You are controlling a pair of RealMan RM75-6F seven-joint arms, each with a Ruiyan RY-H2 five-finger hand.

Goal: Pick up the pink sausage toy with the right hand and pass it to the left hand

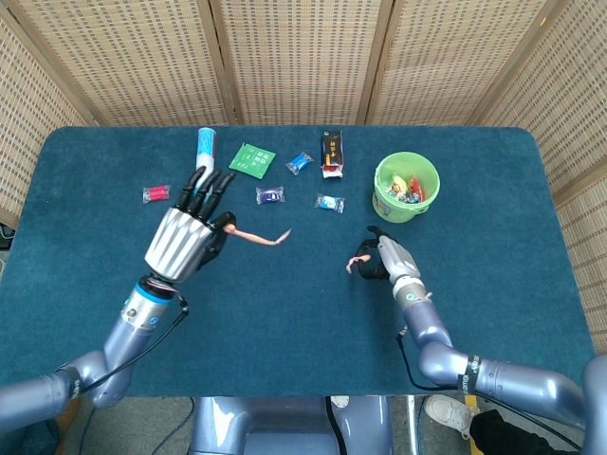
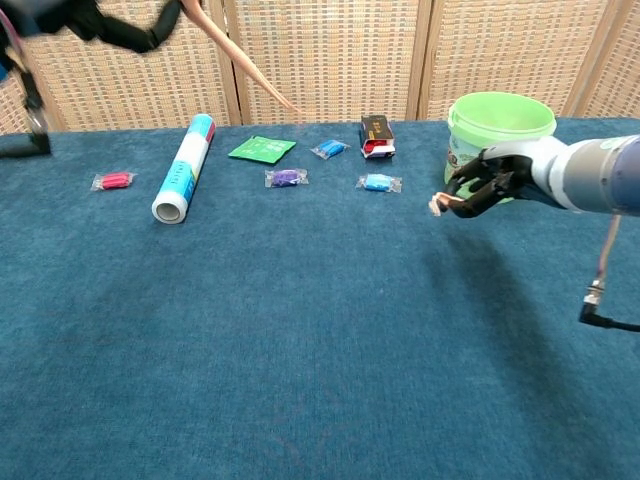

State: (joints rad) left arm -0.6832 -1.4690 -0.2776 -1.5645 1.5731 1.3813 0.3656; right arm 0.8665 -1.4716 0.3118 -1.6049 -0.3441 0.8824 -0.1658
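Observation:
My left hand is raised over the left half of the table and pinches one end of the pink sausage toy. The toy sticks out to the right as a thin strand with its far end free. In the chest view only the underside of my left hand shows at the top left, with the toy slanting down from it. My right hand hovers near the green bucket, apart from the rest of the toy, fingers curled in. A small pale pink bit shows at its fingertips; it is a torn-off piece of the toy.
A green bucket of small toys stands at the right rear. A white and blue tube lies at the left, partly under my left hand in the head view. A green packet, a black box and several wrapped candies lie along the back.

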